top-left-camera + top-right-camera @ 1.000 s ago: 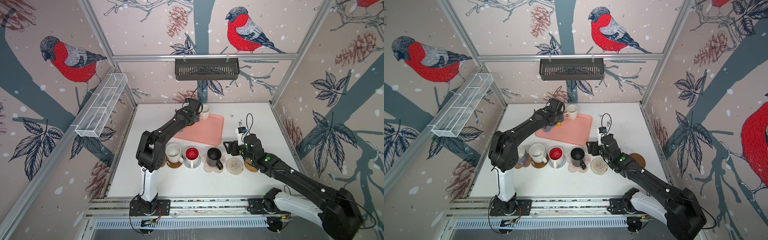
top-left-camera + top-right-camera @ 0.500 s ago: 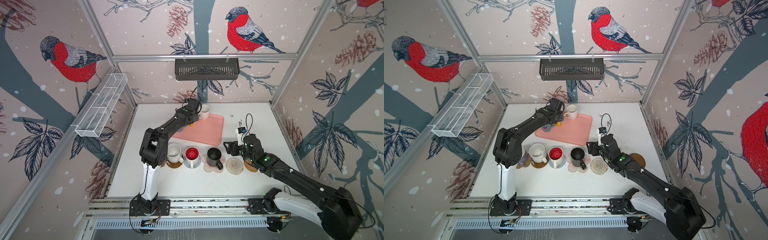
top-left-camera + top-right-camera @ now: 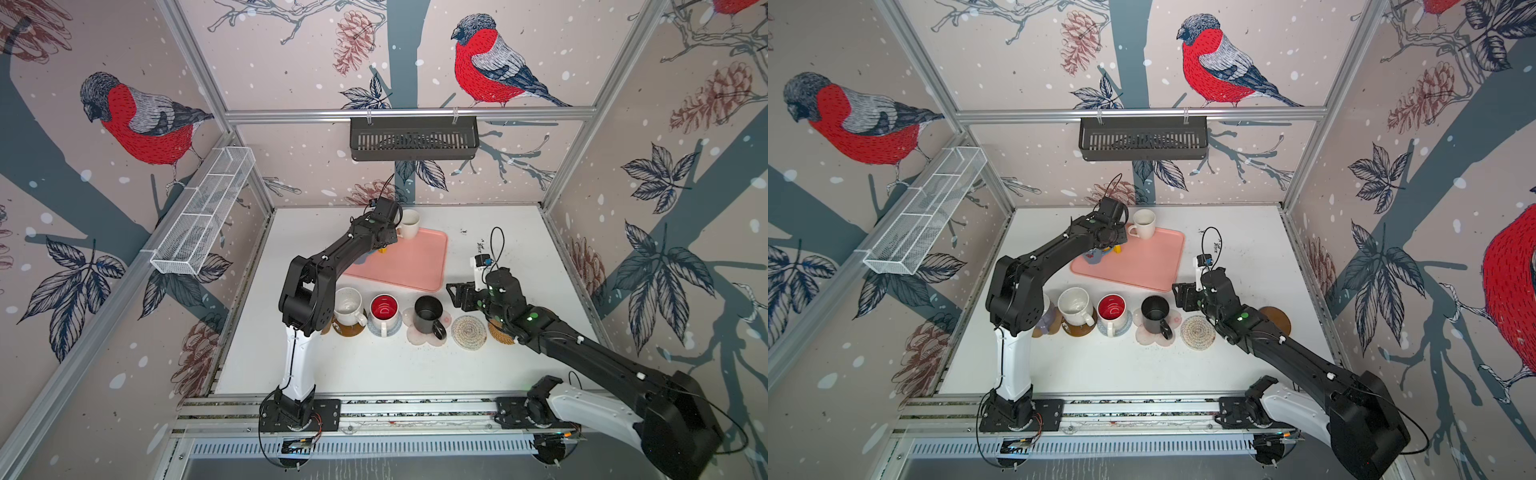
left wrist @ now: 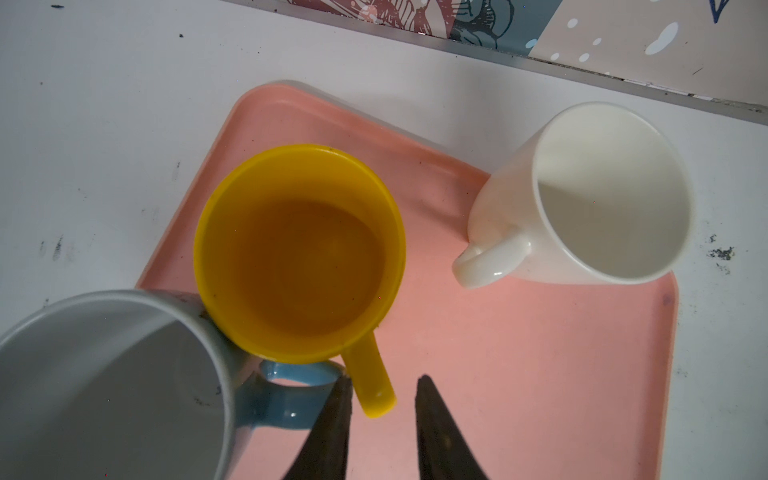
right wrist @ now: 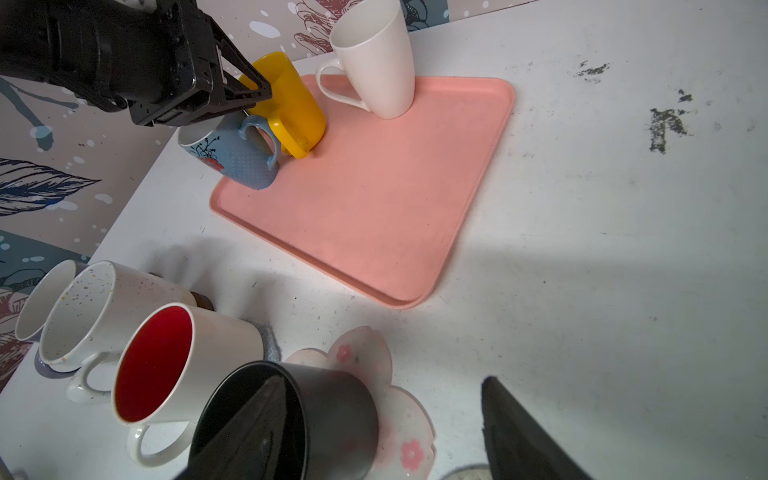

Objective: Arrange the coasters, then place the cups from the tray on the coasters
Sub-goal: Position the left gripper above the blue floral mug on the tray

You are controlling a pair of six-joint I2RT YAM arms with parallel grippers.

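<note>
On the salmon tray (image 3: 407,266) stand a yellow cup (image 4: 299,253), a plain white cup (image 4: 602,195) and a cup with a blue handle (image 4: 104,374). My left gripper (image 4: 382,380) hangs over the tray's far left. Its jaws stand narrow around the yellow cup's handle, one finger against it and a gap at the other. Near the front, the black cup (image 3: 428,313) sits on the flower coaster (image 5: 399,415). My right gripper (image 3: 455,293) is open and empty just right of it. The cream rope coaster (image 3: 468,331) is bare.
Left of the black cup stand a red-inside cup (image 3: 383,309) and a speckled white cup (image 3: 348,305), each on a coaster. A lavender cup (image 3: 1048,318) is half hidden behind the left arm. A rattan coaster (image 3: 500,334) and a brown disc (image 3: 1277,320) lie under the right arm.
The left gripper's jaws have narrowed around the yellow cup's handle and the left arm's elbow has shifted a little. The right arm has not moved.
</note>
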